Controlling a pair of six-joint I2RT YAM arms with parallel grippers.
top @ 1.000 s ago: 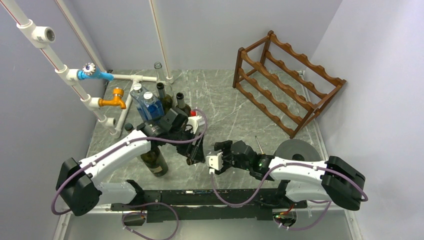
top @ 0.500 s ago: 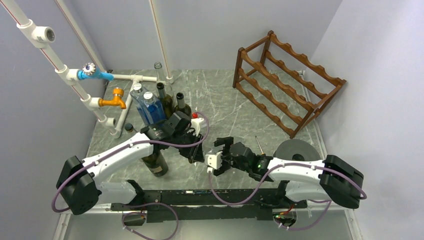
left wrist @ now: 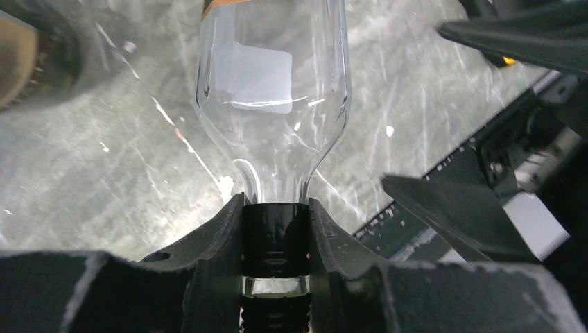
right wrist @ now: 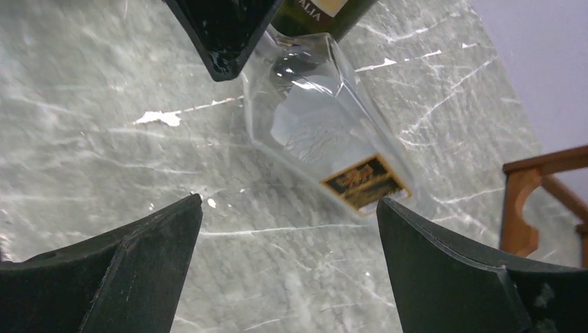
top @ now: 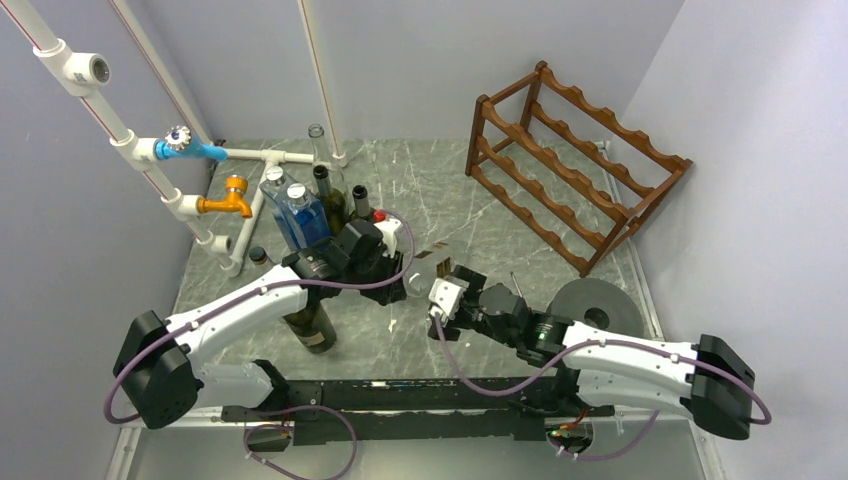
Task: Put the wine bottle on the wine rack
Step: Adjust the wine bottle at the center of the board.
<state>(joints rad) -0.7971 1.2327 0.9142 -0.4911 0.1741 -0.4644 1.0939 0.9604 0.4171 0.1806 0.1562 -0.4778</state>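
The wine bottle [left wrist: 274, 76] is clear glass with a black-capped neck and a black and gold label [right wrist: 364, 182]. My left gripper [left wrist: 275, 208] is shut on its neck, and the body points away from it, low over the marble table. In the top view that gripper [top: 395, 268] is at mid-table with the bottle [top: 422, 272] just to its right. My right gripper [right wrist: 288, 200] is open wide with nothing between its fingers, and the bottle's body is just beyond the fingertips. It shows in the top view too [top: 430, 288]. The reddish-brown wine rack [top: 575, 165] stands at the back right.
A dark green bottle [top: 305, 320] stands under the left arm. Blue square bottles [top: 300, 215] and dark bottles [top: 330, 195] cluster behind the left gripper. White pipes with taps [top: 235, 195] run along the left. A grey disc [top: 590, 300] lies at the right.
The left gripper has shut on the bottle's neck and moved slightly forward. The right gripper has opened wide, and has risen a little.
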